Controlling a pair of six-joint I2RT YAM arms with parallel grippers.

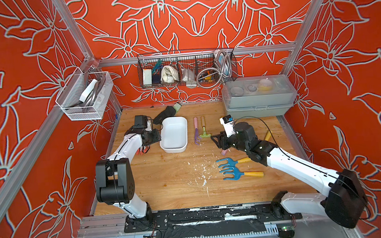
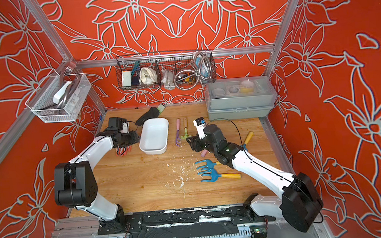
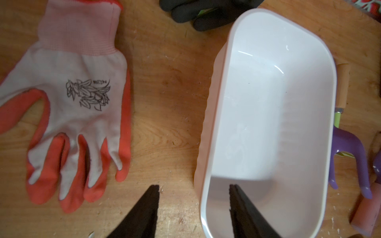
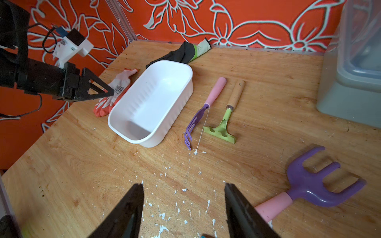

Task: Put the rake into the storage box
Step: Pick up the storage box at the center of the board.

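White plastic forms the storage box (image 1: 174, 134), a shallow tub with rounded corners that stands on the wooden table (image 1: 166, 184) at 11 o'clock from the table centre in both top views, its long axis running from 12 to 6 o'clock. Two rakes lie flat on the table at 3 o'clock from the box, outside it: the purple rake (image 1: 196, 129) with a pink handle is nearer the box, and the green rake (image 1: 203, 126) with a wooden handle lies just beside it. Both handles point to 12 o'clock and both heads to 6 o'clock. The left gripper (image 3: 193, 188) is at 9 o'clock from the box with its jaws apart, astride the box's long wall: one finger (image 3: 243, 206) is over the inside of the box, the other (image 3: 144, 206) over the table outside it, and neither presses on the wall. A white-and-orange glove (image 3: 78, 99) lies flat beside that gripper, and a black glove (image 1: 164, 114) lies at 11 o'clock from the box. The right gripper (image 4: 183, 185) is at 4 o'clock from the rakes, jaws spread and holding nothing, above bare wood. A purple hand fork (image 4: 313, 185) lies just beside it. Two blue hand forks (image 1: 232, 174) lie at 4 o'clock from the table centre. A grey case (image 1: 257, 98) occupies the 2 o'clock corner.
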